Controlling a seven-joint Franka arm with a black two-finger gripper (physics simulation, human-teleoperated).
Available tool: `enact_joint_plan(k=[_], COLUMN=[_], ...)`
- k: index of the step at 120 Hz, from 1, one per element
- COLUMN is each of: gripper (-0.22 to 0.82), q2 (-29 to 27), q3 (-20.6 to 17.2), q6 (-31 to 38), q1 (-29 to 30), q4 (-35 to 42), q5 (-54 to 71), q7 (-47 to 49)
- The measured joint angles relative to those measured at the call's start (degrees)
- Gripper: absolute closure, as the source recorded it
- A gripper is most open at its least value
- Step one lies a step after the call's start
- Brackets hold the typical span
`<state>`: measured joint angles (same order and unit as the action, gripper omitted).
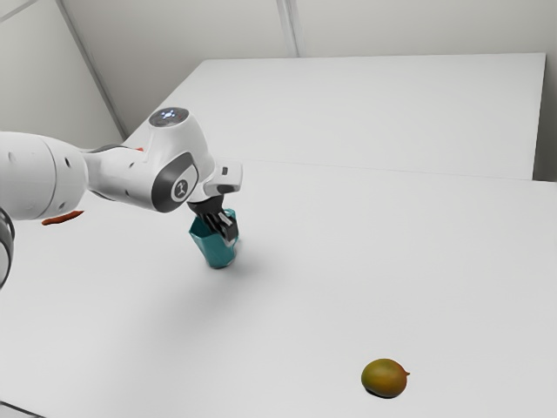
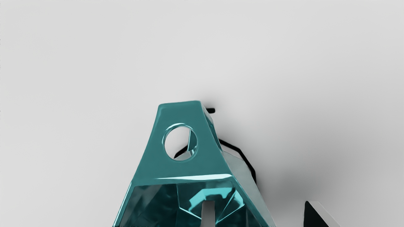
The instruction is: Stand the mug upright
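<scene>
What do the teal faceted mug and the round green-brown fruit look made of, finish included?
Teal faceted mug: hard and glossy, likely glazed ceramic or plastic, possibly coated metal; crisp bright highlights run along its rim and inner facets.
Round green-brown fruit: smooth, softly shaded skin, green blending into orange-brown, mango-like; real or moulded, I can't tell.

The arm (image 1: 126,178) is reaching in from the exterior view's left and bending down at its wrist (image 1: 181,178), the gripper (image 1: 226,230) slanting downward, its fingers (image 2: 208,216) standing apart.
</scene>
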<state>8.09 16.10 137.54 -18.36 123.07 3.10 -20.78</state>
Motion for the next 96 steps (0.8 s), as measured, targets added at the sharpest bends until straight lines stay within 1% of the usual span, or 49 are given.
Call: enact_joint_plan(k=[31, 43, 59, 68, 75, 90, 96], gripper=[0.15, 0.10, 0.05, 0.04, 0.03, 0.02, 0.01], q2=[-1.7, -3.7, -7.1, -7.4, -6.5, -2.9, -1.7], q3=[-0.1, -0.4, -0.5, -0.5, -0.5, -0.9, -1.2], q6=[0.0, -0.2, -0.9, -3.2, -6.4, -16.8, -21.2], q1=[-0.2, -0.5, -1.3, -1.5, -1.6, -0.7, -0.3], q4=[-0.1, -0.1, -1.3, -5.9, -10.9, -23.2, -26.9], q5=[0.0, 0.0, 0.0, -0.4, -1.0, -2.4, -2.8], q7=[0.1, 0.1, 0.2, 0.2, 0.2, 1.0, 1.5])
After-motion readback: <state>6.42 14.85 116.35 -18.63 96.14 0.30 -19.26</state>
